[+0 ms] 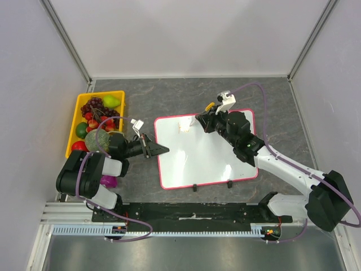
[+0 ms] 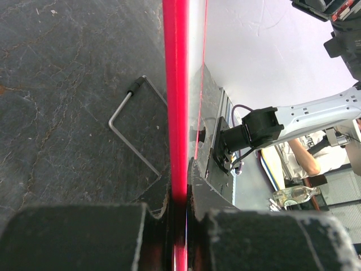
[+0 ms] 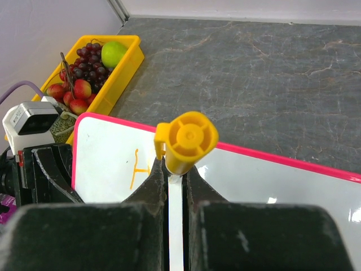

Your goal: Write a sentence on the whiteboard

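The whiteboard (image 1: pixel 206 155), white with a pink-red frame, stands in the middle of the table. My left gripper (image 1: pixel 161 149) is shut on its left edge, and the left wrist view shows the red frame (image 2: pixel 176 101) pinched between the jaws of that gripper (image 2: pixel 179 197). My right gripper (image 1: pixel 201 121) hovers over the board's top left part, shut on a white marker with a yellow cap (image 3: pixel 187 140). Of the sentence, only an orange H-shaped mark (image 3: pixel 137 167) shows, just left of the marker. The marker's tip shows to the left of the fingers (image 3: pixel 152 189).
A yellow fruit tray (image 1: pixel 74 116) with grapes, a green fruit and red fruit stands at the left, close behind the left arm. A bent metal leg props the board up from behind. Grey walls enclose the table.
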Motion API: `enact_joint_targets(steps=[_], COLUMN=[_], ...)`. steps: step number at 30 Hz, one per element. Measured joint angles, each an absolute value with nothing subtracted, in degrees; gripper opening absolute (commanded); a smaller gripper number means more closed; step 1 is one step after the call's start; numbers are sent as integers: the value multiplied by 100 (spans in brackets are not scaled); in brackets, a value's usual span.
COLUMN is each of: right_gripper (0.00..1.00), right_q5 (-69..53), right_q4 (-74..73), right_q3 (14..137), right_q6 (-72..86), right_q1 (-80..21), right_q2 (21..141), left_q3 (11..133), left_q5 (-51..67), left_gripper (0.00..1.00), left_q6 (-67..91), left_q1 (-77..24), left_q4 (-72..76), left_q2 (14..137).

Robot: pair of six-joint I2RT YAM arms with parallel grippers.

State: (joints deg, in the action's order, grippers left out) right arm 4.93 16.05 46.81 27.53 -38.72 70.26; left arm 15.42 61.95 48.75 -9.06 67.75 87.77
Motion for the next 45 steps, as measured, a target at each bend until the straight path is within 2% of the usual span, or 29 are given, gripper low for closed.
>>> enact_joint_targets(steps=[27,45], right_gripper=[0,0], right_q5=[67,126], right_q4=[1837,1619], right_q3=[3726,4344], right_q6=[3000,3002], right_q1=[-3879,-3854], right_q2=[6475,6521], left_q3=[1544,1549], left_q5=[6180,6198], left_gripper=[2,2], left_q6=[4877,4873], left_q1=[-906,-906], left_q4=[6735,6748], left_q2=[8783,8783])
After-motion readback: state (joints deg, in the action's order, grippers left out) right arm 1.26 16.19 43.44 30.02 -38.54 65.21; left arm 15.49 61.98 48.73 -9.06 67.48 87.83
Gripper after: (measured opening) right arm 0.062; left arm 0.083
